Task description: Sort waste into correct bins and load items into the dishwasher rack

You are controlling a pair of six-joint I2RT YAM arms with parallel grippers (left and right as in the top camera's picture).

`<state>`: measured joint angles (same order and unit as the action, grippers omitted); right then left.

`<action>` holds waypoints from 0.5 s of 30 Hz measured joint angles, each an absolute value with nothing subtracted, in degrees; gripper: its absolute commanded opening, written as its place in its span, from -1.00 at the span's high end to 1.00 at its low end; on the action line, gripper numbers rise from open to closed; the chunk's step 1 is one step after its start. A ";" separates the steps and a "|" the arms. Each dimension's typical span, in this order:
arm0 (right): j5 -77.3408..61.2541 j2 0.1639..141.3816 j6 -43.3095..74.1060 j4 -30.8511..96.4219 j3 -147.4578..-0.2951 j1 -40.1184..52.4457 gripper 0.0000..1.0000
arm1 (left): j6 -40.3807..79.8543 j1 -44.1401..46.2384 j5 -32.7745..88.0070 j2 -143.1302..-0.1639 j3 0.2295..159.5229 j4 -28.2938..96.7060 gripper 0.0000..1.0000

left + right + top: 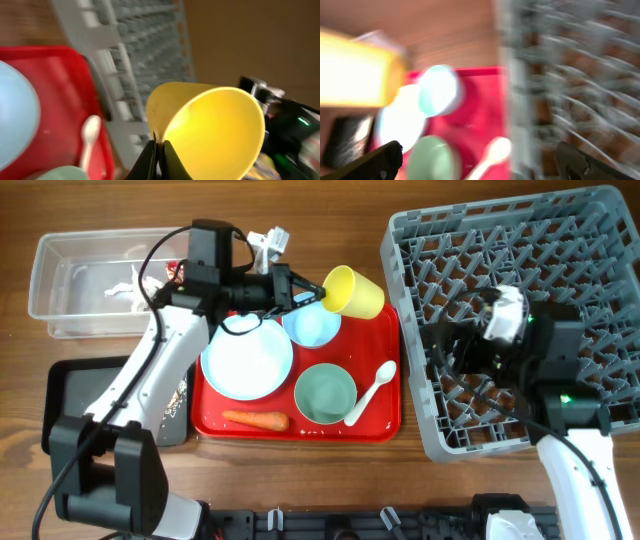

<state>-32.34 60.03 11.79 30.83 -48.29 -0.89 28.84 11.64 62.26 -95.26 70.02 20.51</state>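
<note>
My left gripper [318, 293] is shut on the rim of the small yellow cup [352, 290] and holds it tilted above the red tray's far edge. The left wrist view shows the jaws [157, 146] pinching the cup [210, 130]. On the tray lie the light blue plate [247, 358], light blue bowl [310, 325], mint-green bowl [325, 393], white spoon [372, 390] and orange carrot [256, 420]. My right gripper [445, 345] hovers open and empty over the grey dishwasher rack [590, 240]. Its view is blurred. A white napkin [128, 286] lies in the clear tub [60, 255].
The red tray [390, 425] sits between the bins and the rack. The black tray [65, 395] lies at front left, partly under my left arm, with speckled bits [181, 395] at its right end. The rack's left wall stands close beside the tray.
</note>
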 measured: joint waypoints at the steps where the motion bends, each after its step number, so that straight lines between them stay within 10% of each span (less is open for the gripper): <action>1: -38.83 61.52 9.23 28.58 -48.31 -0.86 -0.99 | 28.86 11.40 63.55 -95.26 70.02 20.34 0.92; 15: -77.10 76.14 4.19 2.55 -48.38 -0.40 -0.99 | 29.08 10.85 74.56 -95.24 70.04 18.48 0.92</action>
<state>-77.10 76.14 4.19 2.55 -48.38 -0.40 29.08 10.85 74.56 -95.24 70.04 18.48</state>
